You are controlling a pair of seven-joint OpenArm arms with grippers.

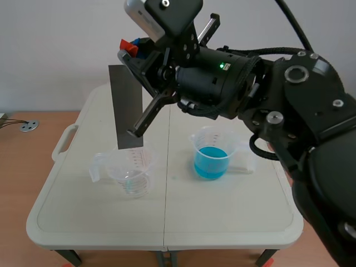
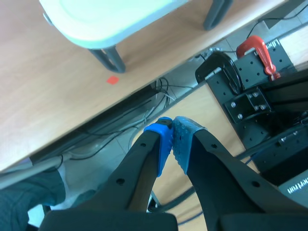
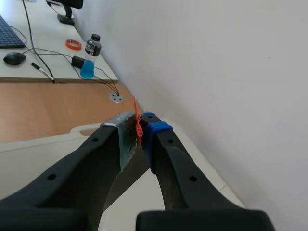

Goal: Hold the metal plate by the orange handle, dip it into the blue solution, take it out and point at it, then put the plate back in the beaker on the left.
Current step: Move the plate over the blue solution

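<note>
The grey metal plate (image 1: 125, 105) hangs upright over the empty clear beaker (image 1: 131, 169) on the left, its lower edge about level with the beaker's rim. My right gripper (image 1: 133, 51) is shut on the plate's orange handle (image 1: 129, 47) at the top. In the right wrist view the orange handle (image 3: 138, 126) is pinched between the pads of the right gripper (image 3: 139, 132). The beaker of blue solution (image 1: 211, 154) stands to the right on the white table (image 1: 100, 222). My left gripper (image 2: 171, 139) is shut on nothing, low beside the table over the floor, and does not appear in the scene view.
A table leg (image 2: 108, 58), cables and a red clamp (image 2: 257, 50) lie ahead of the left gripper. A desk with a bottle (image 3: 89, 60) and a mouse (image 3: 13, 58) stands beyond the table. The wall runs close behind the table.
</note>
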